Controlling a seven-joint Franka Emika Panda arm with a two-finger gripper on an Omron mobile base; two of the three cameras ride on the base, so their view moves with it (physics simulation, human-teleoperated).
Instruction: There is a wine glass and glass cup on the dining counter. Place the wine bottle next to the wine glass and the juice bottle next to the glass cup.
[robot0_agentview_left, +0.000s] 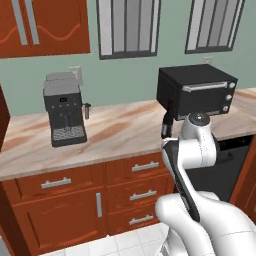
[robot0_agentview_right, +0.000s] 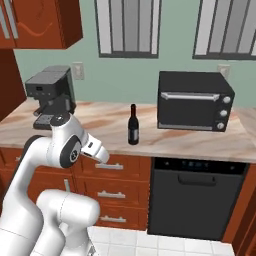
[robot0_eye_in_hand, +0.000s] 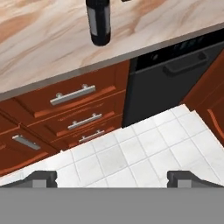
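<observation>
A: Wine bottle (robot0_agentview_right: 133, 125) first. Where does it stand?

B: Upright on the marbled worktop (robot0_agentview_right: 190, 142), near the front edge. Dark body, pale label. From the right base camera it sits between the coffee machine (robot0_agentview_right: 50, 95) and the black toaster oven (robot0_agentview_right: 195, 101), closer to the oven, touching neither. In the left base view most of it shows, beside the arm's upper joint, in front of the oven (robot0_agentview_left: 196, 90).

A: Hand camera?

B: Lower part of the bottle (robot0_eye_in_hand: 98, 22) at the top of the frame, on the worktop (robot0_eye_in_hand: 43, 48). Below the edge: red-brown drawers with silver bar handles (robot0_eye_in_hand: 72, 95), then the black dishwasher front (robot0_eye_in_hand: 170, 74) to the right, white floor tiles (robot0_eye_in_hand: 131, 153) underneath.

A: Gripper?

B: Two dark fingertips at the bottom of the hand view, one in each corner, wide apart, nothing between them. The gripper (robot0_eye_in_hand: 112, 178) is spread and empty, over floor tiles, well short of the bottle.

A: Anything else around?

B: Wall outlet (robot0_agentview_right: 77, 70) behind the coffee machine, two windows with grey bars (robot0_agentview_right: 127, 27) above, red-brown wall cabinet (robot0_agentview_right: 40, 22) at upper left.
</observation>
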